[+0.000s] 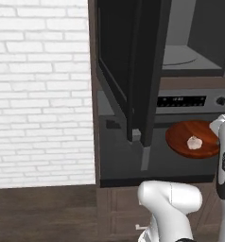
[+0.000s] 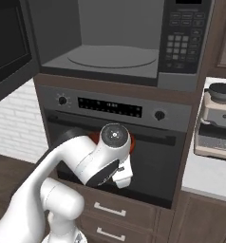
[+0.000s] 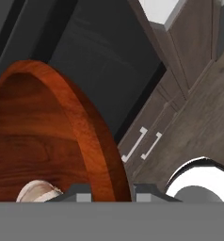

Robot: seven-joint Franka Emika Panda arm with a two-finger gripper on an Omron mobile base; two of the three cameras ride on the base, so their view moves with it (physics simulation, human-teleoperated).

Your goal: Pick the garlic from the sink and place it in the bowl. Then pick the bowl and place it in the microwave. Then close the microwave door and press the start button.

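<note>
The microwave [image 2: 115,42] sits built into the wall column with its cavity exposed and the round turntable bare inside, so it is ready to receive something. Its door [image 1: 147,71] hangs swung out to the left, a tall dark glass panel seen nearly edge-on, kept wide so nothing blocks the way in. Below the cavity runs the oven [image 2: 119,137], with its knobs and display strip, and off to the right a coffee machine [image 2: 217,123] stands on a pale counter. The white arm [image 2: 93,166] reaches up in front of the oven, carrying the wooden bowl [image 1: 192,138] level at about the oven's height, below the microwave floor; held flat like that, its load should not roll out. The gripper [image 3: 110,195] is pinched nearly closed on the bowl's rim, one finger inside and one outside the wall. The garlic [image 1: 194,142] lies inside the bowl, near its middle. My guess is the bowl needs lifting and carrying forward into the cavity next.
</note>
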